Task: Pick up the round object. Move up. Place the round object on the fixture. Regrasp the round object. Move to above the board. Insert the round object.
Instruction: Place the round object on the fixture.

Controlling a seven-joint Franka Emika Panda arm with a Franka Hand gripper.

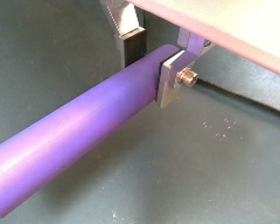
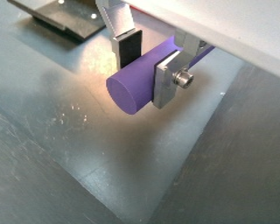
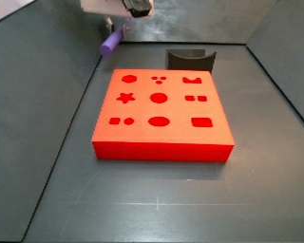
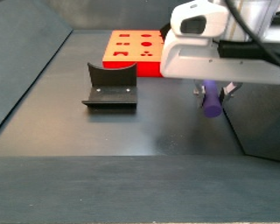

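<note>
My gripper [image 1: 152,63] is shut on the round object [image 1: 73,144], a smooth purple peg. The silver fingers [image 2: 167,80] clamp it near one end, and its long part sticks out sideways. In one side view the gripper [image 3: 121,8] holds the peg [image 3: 109,41] tilted above the grey floor, at the far left corner beyond the board [image 3: 161,133]. The red-orange board has shaped holes in its top. The dark fixture [image 3: 190,60] with its curved notch stands behind the board. In a side view the gripper [image 4: 215,86] and peg [image 4: 210,99] are to the right of the fixture [image 4: 109,87].
Grey walls enclose the floor on all sides [image 3: 41,85]. In a wrist view the fixture's base plate [image 2: 55,19] lies beyond the fingers. The board [image 4: 136,48] lies behind the fixture in a side view.
</note>
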